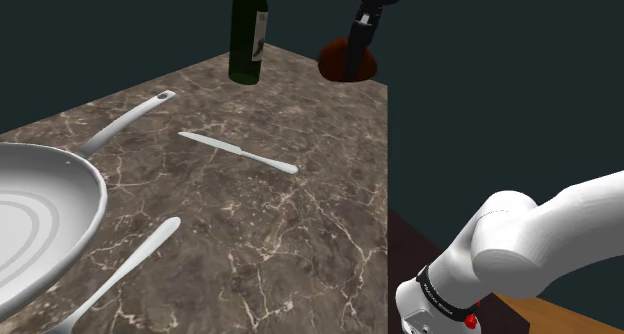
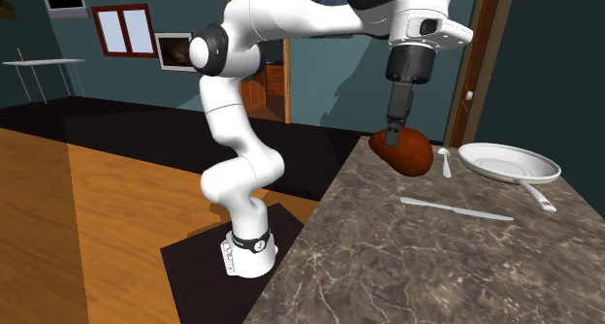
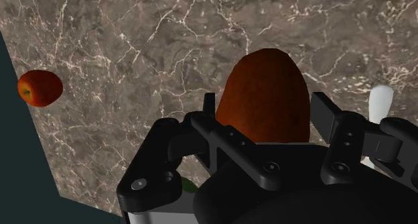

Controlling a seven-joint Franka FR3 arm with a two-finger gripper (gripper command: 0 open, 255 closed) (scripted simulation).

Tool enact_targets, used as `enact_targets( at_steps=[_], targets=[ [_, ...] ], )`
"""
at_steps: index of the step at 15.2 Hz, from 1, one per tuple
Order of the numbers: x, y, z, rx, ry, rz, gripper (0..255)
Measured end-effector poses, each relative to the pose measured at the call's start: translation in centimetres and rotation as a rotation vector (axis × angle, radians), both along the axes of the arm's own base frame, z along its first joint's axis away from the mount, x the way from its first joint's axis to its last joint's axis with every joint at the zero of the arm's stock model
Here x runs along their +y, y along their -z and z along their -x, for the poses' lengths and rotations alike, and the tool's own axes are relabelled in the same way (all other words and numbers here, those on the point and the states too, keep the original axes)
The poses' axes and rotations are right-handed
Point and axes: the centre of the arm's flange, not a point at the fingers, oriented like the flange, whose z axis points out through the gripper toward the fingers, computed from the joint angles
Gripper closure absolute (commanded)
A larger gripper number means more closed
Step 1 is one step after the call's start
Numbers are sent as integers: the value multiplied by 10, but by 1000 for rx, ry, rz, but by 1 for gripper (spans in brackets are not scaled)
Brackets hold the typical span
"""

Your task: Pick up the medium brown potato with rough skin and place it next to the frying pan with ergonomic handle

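Observation:
A reddish-brown potato [image 2: 407, 153] hangs well above the marble counter [image 2: 407, 264], and my gripper [image 2: 393, 134] is shut on its top. In the shoulder view the potato [image 1: 348, 64] is at the counter's far corner, under the gripper [image 1: 362, 40]. In the wrist view the black fingers [image 3: 210, 113] clasp the potato [image 3: 268, 88] from both sides. The white frying pan [image 1: 45, 217] lies at the shoulder view's left, its long handle [image 1: 125, 125] pointing away. In the second exterior view the pan [image 2: 509, 163] is to the right of the potato.
A dark green bottle [image 1: 248, 32] stands at the counter's far edge beside the potato. A white knife [image 1: 238, 152] lies mid-counter and a white spoon [image 1: 125, 272] lies near the pan. A small red fruit [image 3: 40, 88] sits close to the counter's edge.

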Motion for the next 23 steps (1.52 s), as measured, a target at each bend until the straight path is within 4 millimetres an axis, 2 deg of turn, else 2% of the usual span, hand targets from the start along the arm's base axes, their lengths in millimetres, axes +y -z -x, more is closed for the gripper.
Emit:
enact_targets(
  at_steps=[2,4,14,17,23],
  targets=[
    [28,3,5,0,-1,0,255],
    [50,2,21,0,-1,0,255],
    [171,0,70,0,-1,1,255],
    [184,13,74,0,0,1,255],
    [186,44,72,1,1,1,255]
  ],
)
